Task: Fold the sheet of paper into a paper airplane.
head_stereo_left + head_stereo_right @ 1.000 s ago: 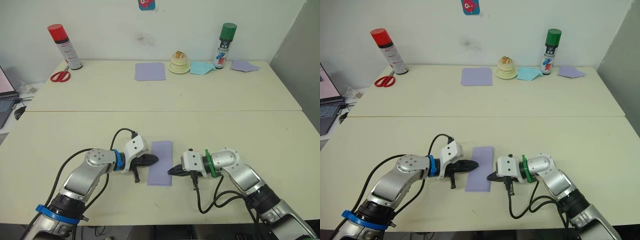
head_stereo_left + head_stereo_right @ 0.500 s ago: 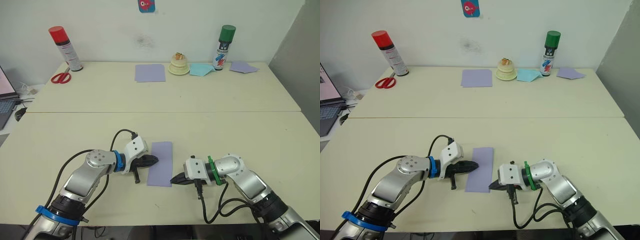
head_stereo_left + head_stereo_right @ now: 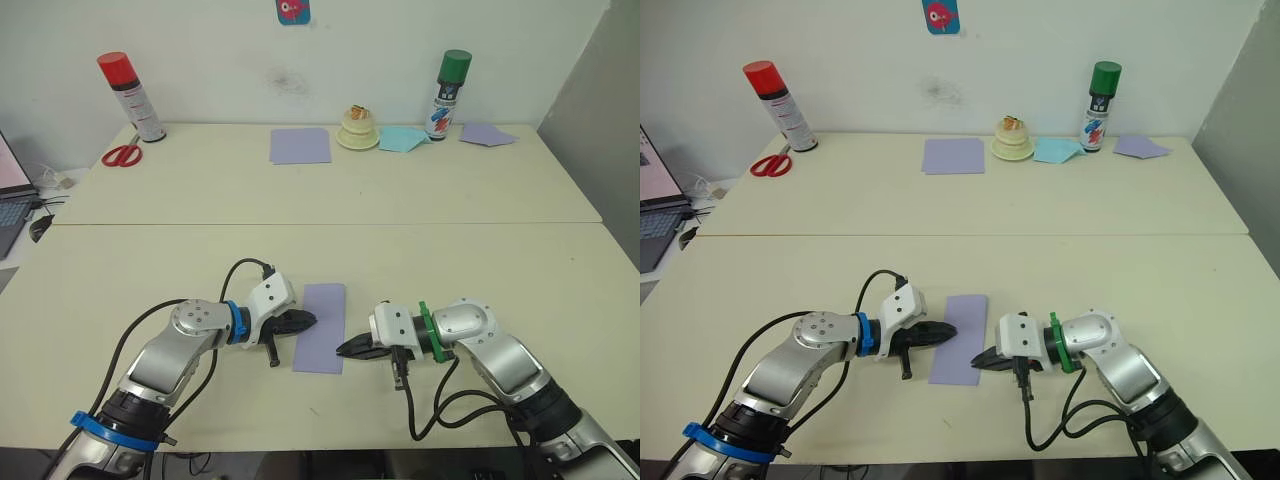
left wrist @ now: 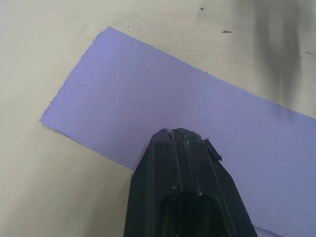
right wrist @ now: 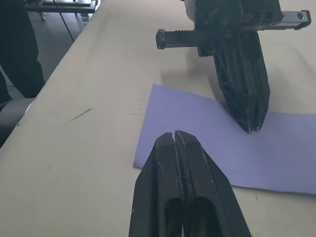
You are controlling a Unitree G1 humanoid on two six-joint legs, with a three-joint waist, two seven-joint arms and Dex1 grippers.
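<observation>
Paper (image 3: pixel 320 327) lies flat on the tabletop (image 3: pixel 480 270), a narrow strip between the arms. Left pincer (image 3: pixel 308 320), tips together, pins its 9 o'clock edge. Right pincer (image 3: pixel 344 349), tips together, sits just off the 5 o'clock corner. Advice: keep the left pin firm and slide the right tip under the edge. Existing creases probably too faint to read.

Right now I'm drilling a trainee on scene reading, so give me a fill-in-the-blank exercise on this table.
The left gripper presses its shut tips on the ____ sheet of paper.
The right gripper, fingers ____, points at the sheet's near right edge.
The spray can beside the pale blue paper piece has a ____ cap.
Missing: lavender; shut; green
</observation>
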